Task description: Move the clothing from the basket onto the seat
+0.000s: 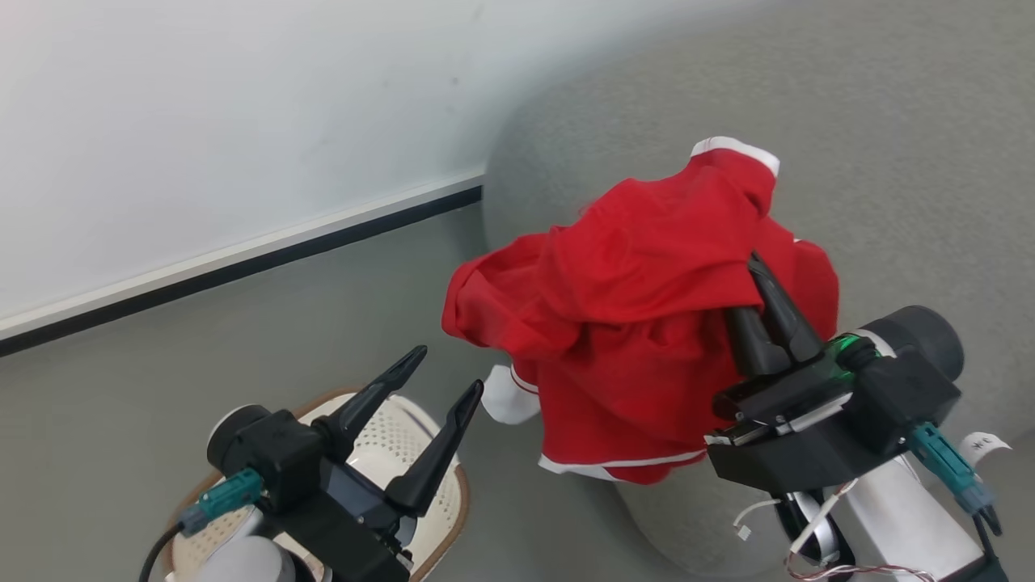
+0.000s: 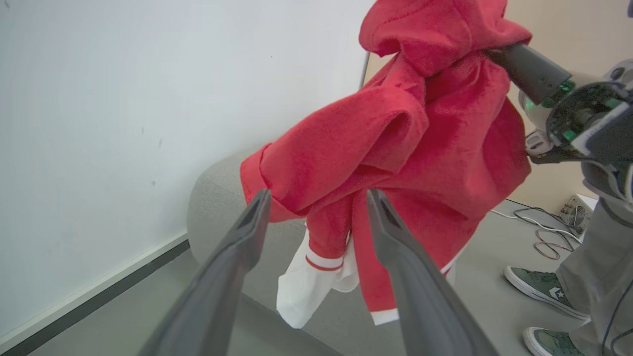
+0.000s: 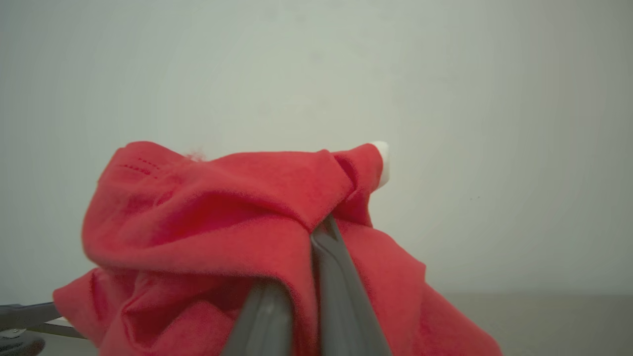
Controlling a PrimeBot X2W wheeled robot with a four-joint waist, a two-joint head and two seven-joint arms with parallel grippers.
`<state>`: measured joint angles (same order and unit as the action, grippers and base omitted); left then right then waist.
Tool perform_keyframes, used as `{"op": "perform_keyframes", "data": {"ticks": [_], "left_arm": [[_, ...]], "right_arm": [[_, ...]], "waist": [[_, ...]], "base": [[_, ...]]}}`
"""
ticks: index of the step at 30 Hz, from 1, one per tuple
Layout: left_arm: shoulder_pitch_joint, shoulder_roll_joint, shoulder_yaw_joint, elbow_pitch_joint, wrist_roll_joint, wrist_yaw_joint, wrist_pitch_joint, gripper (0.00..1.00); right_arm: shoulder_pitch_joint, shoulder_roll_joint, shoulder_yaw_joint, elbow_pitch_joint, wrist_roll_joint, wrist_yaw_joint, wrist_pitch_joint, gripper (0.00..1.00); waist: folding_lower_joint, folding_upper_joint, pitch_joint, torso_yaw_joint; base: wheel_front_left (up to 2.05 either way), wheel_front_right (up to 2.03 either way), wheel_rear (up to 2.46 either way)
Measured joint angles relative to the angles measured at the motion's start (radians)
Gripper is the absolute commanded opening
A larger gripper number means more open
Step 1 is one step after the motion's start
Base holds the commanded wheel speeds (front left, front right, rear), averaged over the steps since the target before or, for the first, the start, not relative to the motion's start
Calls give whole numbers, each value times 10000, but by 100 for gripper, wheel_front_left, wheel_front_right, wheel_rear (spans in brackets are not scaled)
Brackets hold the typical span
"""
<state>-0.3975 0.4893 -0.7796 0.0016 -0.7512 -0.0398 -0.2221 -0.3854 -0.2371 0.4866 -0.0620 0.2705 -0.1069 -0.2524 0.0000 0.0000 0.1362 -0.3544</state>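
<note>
The red clothing (image 1: 639, 315) with white trim hangs in the air, bunched over my right gripper (image 1: 756, 271), which is shut on its fabric. It dangles over the rounded end of the grey seat (image 1: 889, 145). In the right wrist view the clothing (image 3: 222, 232) drapes over the closed fingers (image 3: 336, 277). My left gripper (image 1: 449, 372) is open and holds nothing, hovering above the cream basket (image 1: 388, 444) at lower left. In the left wrist view the open fingers (image 2: 395, 237) frame the hanging clothing (image 2: 395, 148) and the seat (image 2: 217, 198) beyond.
A white wall (image 1: 202, 121) with a dark baseboard runs at left over grey floor (image 1: 242, 339). In the left wrist view a person's feet in green sneakers (image 2: 539, 287) stand at lower right, with cables (image 2: 544, 232) on the floor nearby.
</note>
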Motion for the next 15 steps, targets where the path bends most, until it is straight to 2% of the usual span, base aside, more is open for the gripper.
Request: {"op": "perform_keyframes", "data": {"ticks": [15], "left_arm": [[270, 242, -155, -999, 337, 401, 109, 100]], "right_arm": [[1156, -364, -878, -1666, -253, -88, -44, 0]], "waist": [[0, 0, 259, -1749]], "base": [[0, 0, 0]]}}
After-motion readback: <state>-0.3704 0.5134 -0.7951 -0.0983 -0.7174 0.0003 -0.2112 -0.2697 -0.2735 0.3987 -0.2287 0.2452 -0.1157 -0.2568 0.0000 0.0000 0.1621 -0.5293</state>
